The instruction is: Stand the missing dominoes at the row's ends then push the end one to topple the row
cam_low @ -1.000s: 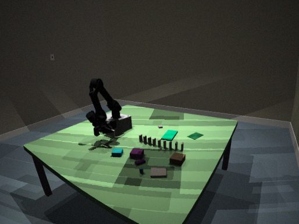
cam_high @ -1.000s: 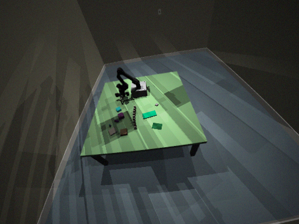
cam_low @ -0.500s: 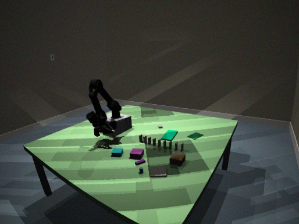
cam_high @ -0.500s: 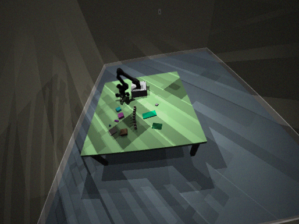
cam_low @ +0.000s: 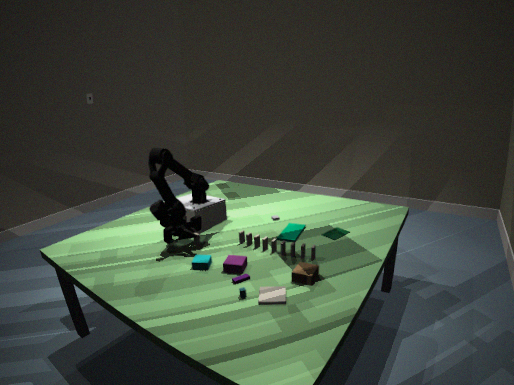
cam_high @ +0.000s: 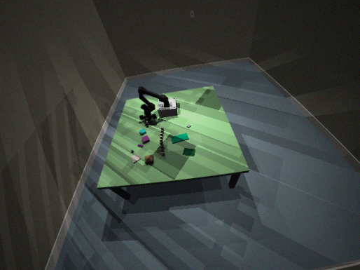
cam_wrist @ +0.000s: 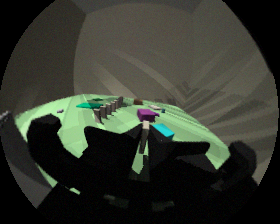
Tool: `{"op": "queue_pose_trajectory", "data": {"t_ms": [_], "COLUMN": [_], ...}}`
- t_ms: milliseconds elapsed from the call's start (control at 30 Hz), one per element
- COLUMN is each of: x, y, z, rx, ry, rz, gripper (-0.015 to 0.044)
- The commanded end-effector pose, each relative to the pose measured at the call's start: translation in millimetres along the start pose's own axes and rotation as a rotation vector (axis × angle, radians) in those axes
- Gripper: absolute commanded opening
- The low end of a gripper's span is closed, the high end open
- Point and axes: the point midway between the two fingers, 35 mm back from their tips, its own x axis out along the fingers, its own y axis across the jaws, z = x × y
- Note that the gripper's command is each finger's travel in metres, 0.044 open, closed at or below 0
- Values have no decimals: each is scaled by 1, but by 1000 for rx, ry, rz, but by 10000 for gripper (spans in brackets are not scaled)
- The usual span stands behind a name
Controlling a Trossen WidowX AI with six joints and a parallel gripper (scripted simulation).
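Several thin pale dominoes stand upright in an evenly spaced row [cam_high: 162, 140] [cam_low: 273, 245] [cam_wrist: 109, 110] near the middle of the table. My gripper [cam_high: 146, 123] [cam_low: 196, 236] [cam_wrist: 145, 126] is shut on a pale domino [cam_wrist: 145, 126], whose upper end shows between the fingertips in the wrist view. The fingers are low over the table beside the robot's base, short of the base-side end of the row and apart from it. The domino's lower part is hard to see. A small pale piece [cam_high: 188, 125] [cam_low: 275, 218] [cam_wrist: 60, 111] lies flat beyond the row; its kind is unclear.
A cyan block [cam_high: 142, 132] [cam_low: 201, 262] [cam_wrist: 163, 131] and a purple block [cam_high: 145, 139] [cam_low: 235, 264] [cam_wrist: 146, 115] lie beside the row. A small purple bar [cam_low: 241, 278], dark piece [cam_low: 242, 293], whitish slab [cam_low: 272, 295] and brown block [cam_low: 305, 273] lie farther out. A green slab [cam_low: 291, 232] lies across the row.
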Motion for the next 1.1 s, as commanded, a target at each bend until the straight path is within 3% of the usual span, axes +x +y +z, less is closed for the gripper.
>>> {"op": "queue_pose_trajectory", "data": {"t_ms": [0,600,1067], "x": [3,7,7], "y": [0,3,3], "z": [-11,-29,-29], "rx": [-21,-39,-39], "ry": [4,8,8], "rz": [1,6,6], "gripper": [26,26,393]}}
